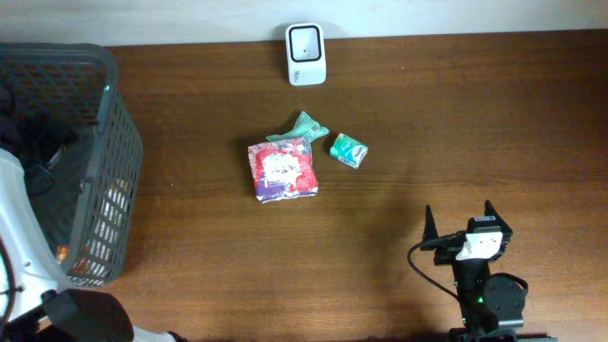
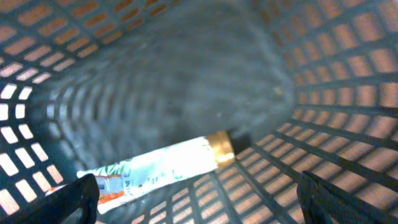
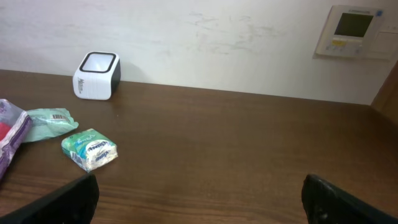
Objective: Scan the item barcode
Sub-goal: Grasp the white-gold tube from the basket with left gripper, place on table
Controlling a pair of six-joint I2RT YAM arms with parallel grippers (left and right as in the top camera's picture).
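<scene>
Left tool (image 2: 198, 196) spread inside basket (image 2: 323, 81), gold-capped white tube (image 2: 168, 165) lying within

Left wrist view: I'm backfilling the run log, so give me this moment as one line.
left claw: open, inside basket, above tube | right claw: open, empty | scan: not yet done

This is looking like a mock shop checkout. A small white box-shaped scanner (image 1: 306, 54) and a grey plastic mesh basket (image 1: 112, 171) are sitting on a dark wooden table (image 1: 456, 123), a beige control panel (image 3: 352, 31) hanging behind.
</scene>
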